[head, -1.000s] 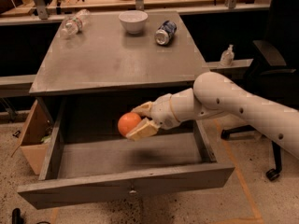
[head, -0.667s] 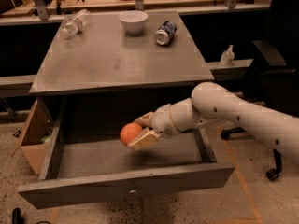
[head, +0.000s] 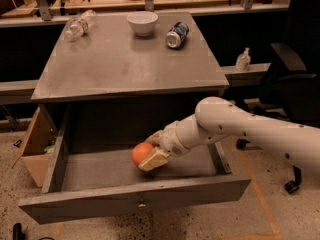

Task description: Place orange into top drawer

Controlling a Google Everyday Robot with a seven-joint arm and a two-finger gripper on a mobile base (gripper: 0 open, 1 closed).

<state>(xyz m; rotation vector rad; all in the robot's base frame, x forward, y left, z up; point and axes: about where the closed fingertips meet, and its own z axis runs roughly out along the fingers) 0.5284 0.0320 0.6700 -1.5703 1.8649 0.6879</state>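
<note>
The hand (head: 148, 153), releasing the orange (head: 140, 152), has sunk lower into the top drawer (head: 135, 202), perhaps reaching its floor.

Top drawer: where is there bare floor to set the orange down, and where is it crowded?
In the top drawer, the floor is bare left of the orange, up to the left wall, and along the front panel. The right part is crowded: the hand, releasing the orange, and its arm hang over it.

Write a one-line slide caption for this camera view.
The gripper, releasing the orange, reaches into the open top drawer below a tabletop holding a bowl, can and bottle.
</note>
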